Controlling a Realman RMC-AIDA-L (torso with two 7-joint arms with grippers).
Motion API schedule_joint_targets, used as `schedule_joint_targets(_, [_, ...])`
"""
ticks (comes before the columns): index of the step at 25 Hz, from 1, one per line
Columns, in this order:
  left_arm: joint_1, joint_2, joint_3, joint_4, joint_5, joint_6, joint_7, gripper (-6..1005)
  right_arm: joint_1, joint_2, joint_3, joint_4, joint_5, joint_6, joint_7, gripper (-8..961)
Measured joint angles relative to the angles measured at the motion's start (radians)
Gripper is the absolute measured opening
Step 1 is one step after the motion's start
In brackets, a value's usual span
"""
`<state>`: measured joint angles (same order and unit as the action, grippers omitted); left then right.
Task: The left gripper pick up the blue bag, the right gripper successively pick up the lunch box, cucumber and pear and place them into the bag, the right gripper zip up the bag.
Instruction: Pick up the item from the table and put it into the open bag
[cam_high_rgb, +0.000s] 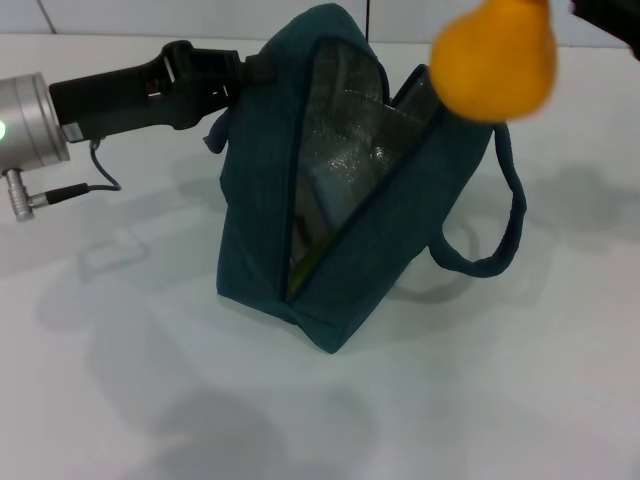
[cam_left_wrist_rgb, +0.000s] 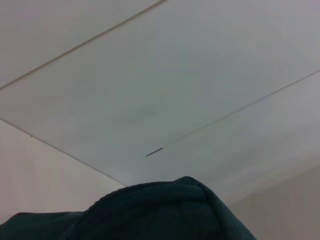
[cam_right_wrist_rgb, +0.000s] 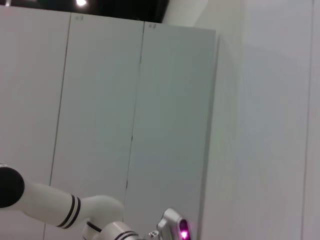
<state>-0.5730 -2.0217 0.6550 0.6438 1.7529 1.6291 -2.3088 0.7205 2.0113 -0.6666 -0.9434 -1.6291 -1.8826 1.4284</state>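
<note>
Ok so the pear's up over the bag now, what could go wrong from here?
The pear hangs above the far edge of the bag, not squarely over its opening, so a release could bounce it off the rim onto the table. The left gripper holds only the bag's top corner, so the opening might sag narrower.

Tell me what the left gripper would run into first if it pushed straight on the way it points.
The left gripper points across the table toward the robot's right and is already at the blue bag, near its top edge. Pushing on, it would likely press into the bag's upper side first, though depth is hard to judge.
</note>
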Motion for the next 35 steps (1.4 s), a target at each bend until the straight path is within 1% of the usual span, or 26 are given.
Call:
schedule_joint_targets(2, [-0.001, -0.001, 0.0, 0.0, 0.001, 0.0, 0.0, 76, 0.03, 0.001, -0.041, 0.001, 0.0, 0.048, -0.002, 22])
schedule_joint_targets(3, [-0.001, -0.002, 0.0, 0.0, 0.001, 0.0, 0.0, 76, 0.047, 0.001, -0.088, 0.004, 0.0, 0.099, -0.006, 22])
schedule_joint_targets(4, [-0.001, -0.003, 0.0, 0.0, 0.002, 0.0, 0.0, 76, 0.047, 0.001, -0.088, 0.004, 0.0, 0.099, -0.006, 22])
schedule_joint_targets(5, [-0.001, -0.003, 0.0, 0.0, 0.002, 0.001, 0.0, 76, 0.052, 0.001, -0.11, 0.006, 0.0, 0.122, -0.009, 22])
schedule_joint_targets(11, [-0.003, -0.006, 0.0, 0.001, -0.001, 0.004, -0.001, 76, 0.054, 0.005, -0.292, 0.028, 0.0, 0.282, -0.073, 22])
schedule_joint_targets(16, [-0.003, -0.007, 0.0, 0.002, -0.001, 0.006, -0.001, 75, 0.051, 0.006, -0.386, 0.06, 0.0, 0.373, -0.115, 23])
schedule_joint_targets(20, [-0.002, -0.006, 0.0, 0.004, -0.001, 0.006, -0.001, 75, 0.052, 0.007, -0.418, 0.083, 0.0, 0.397, -0.126, 23])
schedule_joint_targets(21, [-0.002, -0.006, 0.0, 0.004, -0.001, 0.006, -0.001, 75, 0.051, 0.008, -0.445, 0.107, -0.001, 0.415, -0.13, 23])
schedule_joint_targets(24, [-0.002, -0.006, 0.0, 0.002, -0.001, 0.006, -0.001, 75, 0.051, 0.008, -0.467, 0.139, -0.01, 0.428, -0.137, 23])
schedule_joint_targets(29, [-0.002, -0.002, 0.0, 0.0, -0.001, 0.006, -0.001, 75, 0.042, 0.007, -0.483, 0.17, -0.01, 0.429, -0.137, 22])
schedule_joint_targets(35, [-0.002, -0.001, 0.0, 0.0, 0.0, 0.004, 0.003, 75, 0.016, 0.009, -0.485, 0.172, -0.001, 0.434, -0.059, 23])
